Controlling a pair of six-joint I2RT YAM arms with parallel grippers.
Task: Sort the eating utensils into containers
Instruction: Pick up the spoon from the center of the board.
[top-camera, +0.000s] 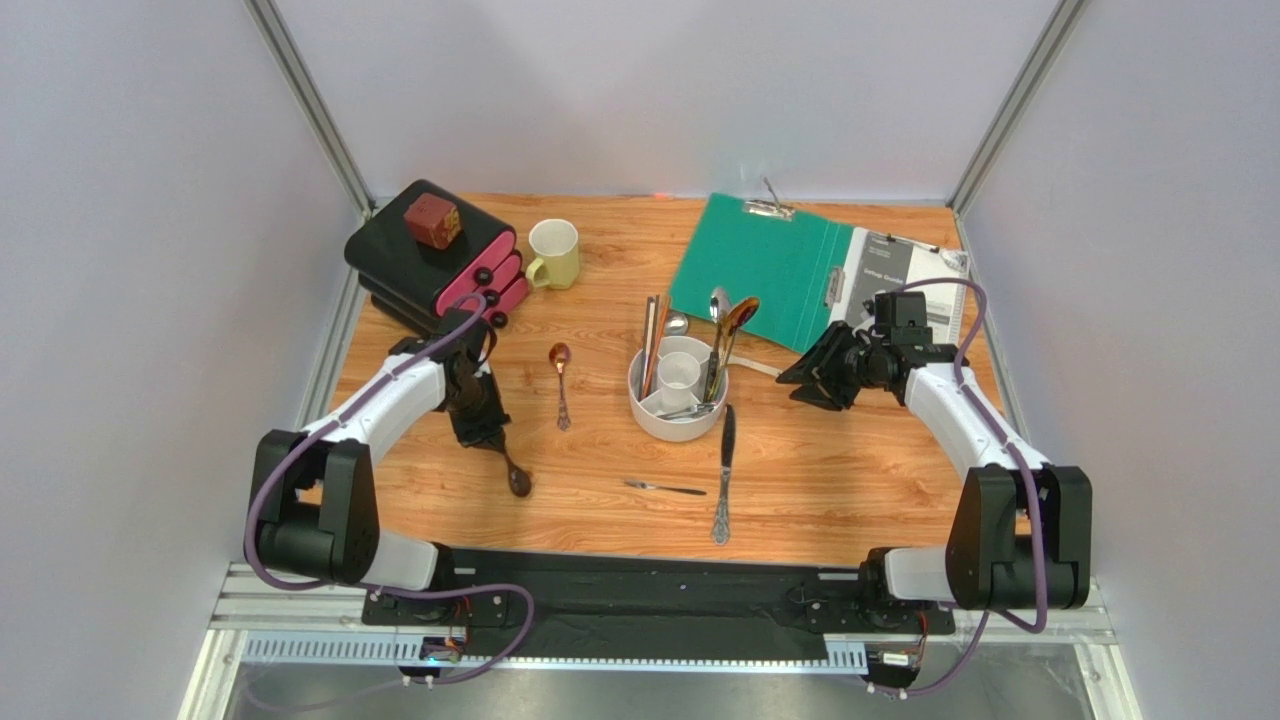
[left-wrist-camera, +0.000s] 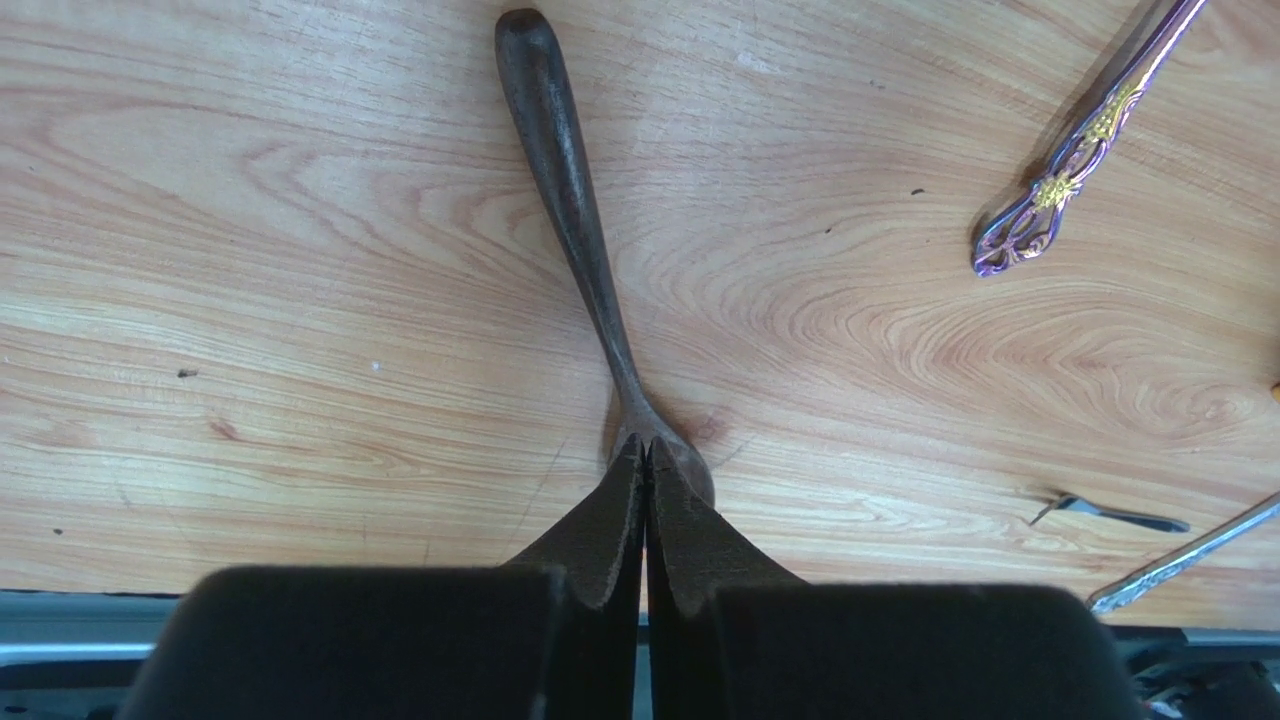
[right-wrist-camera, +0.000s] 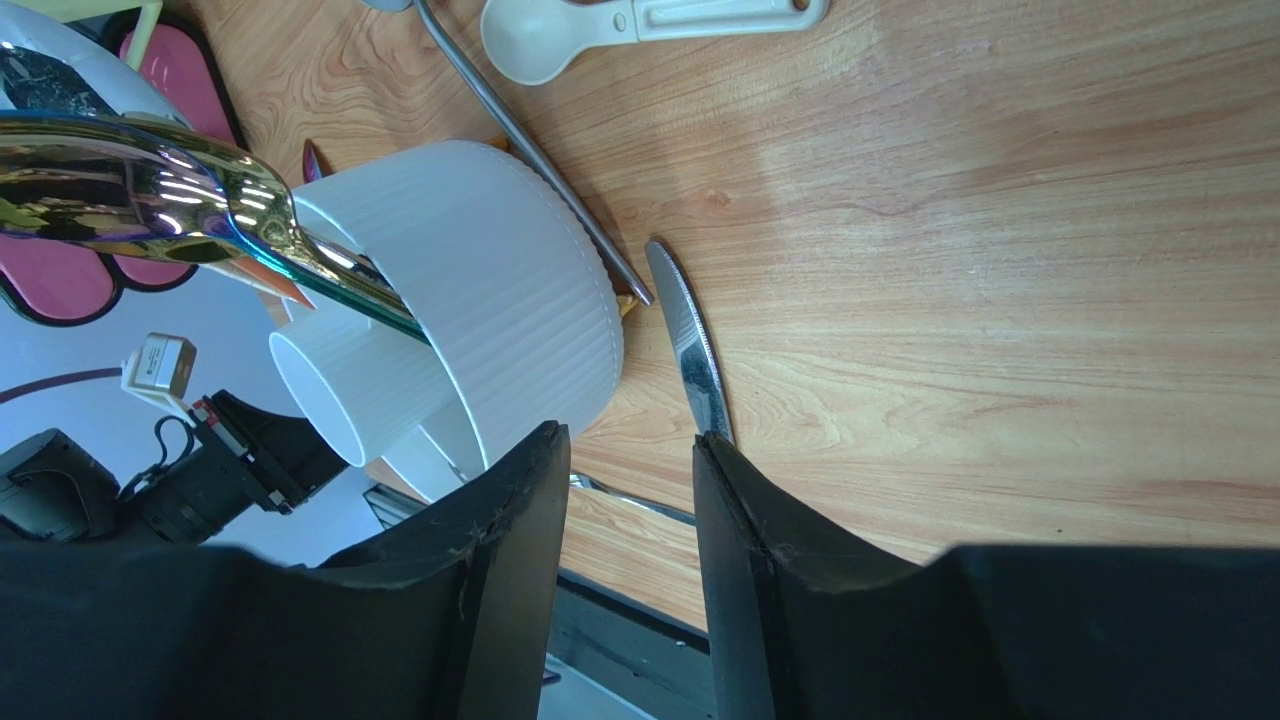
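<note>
Closest to the bases, a long silver table knife (top-camera: 721, 503) lies on the wooden table (top-camera: 872, 480). The left arm reaches forward with its wrist tipped down. Its left gripper (left-wrist-camera: 646, 450) is shut, empty, just above the neck of a dark brown wooden spoon (left-wrist-camera: 564, 165) that's flat on the wood. A bit further back, the round white ribbed holder (top-camera: 661, 422) has some utensils standing in it. The right arm is bent inward, with the right gripper (right-wrist-camera: 624, 443) hanging near the holder's right side, fingers apart and nothing in them.
</note>
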